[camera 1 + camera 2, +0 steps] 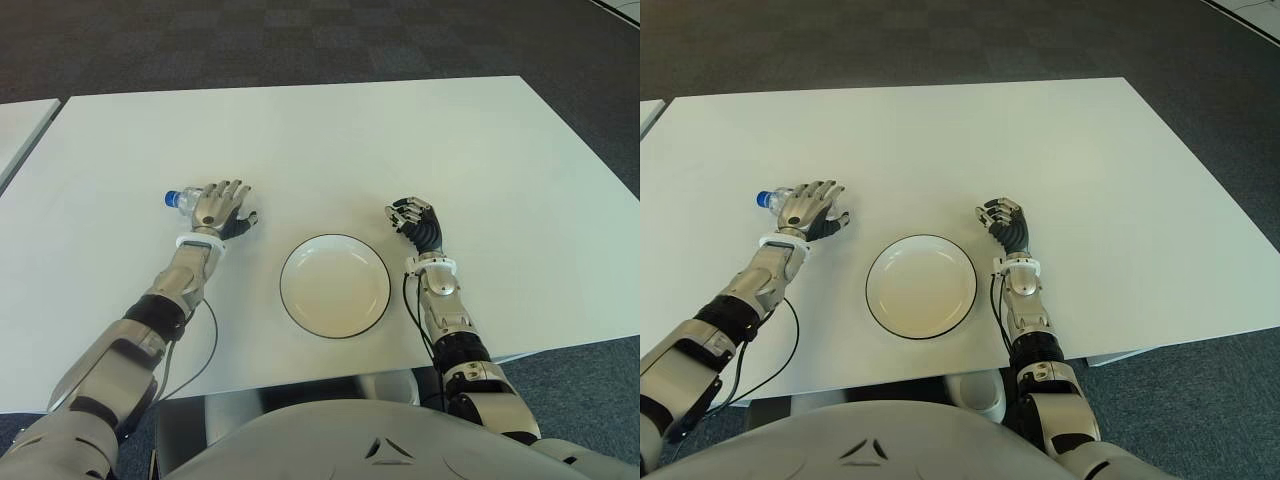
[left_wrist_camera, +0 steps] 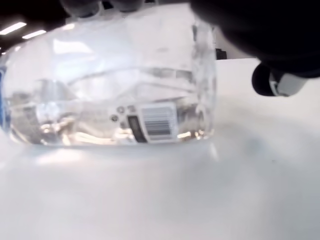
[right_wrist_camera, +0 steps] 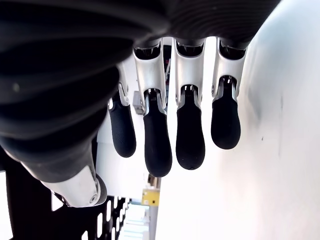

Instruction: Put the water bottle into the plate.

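Left hand (image 1: 222,207) lies over the water bottle (image 1: 181,198), which rests on its side on the table (image 1: 300,140); the grasp is not closed. Plate (image 1: 335,285) empty. Right hand (image 1: 418,222) idle, fingers relaxed, right of plate. Grasp, lift and transfer remain.

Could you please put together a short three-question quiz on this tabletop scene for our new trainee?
1. True or false: the water bottle already lies in the plate.
2. Which hand is over the bottle? A) left hand B) right hand C) both
3. Fill in: the plate sits on the white table between the two ____.

Key:
1. False. The bottle lies on its side on the table, to the robot's left of the plate, which holds nothing.
2. A. The left hand covers the bottle with fingers spread; the right hand shows to the right of the plate, holding nothing.
3. hands
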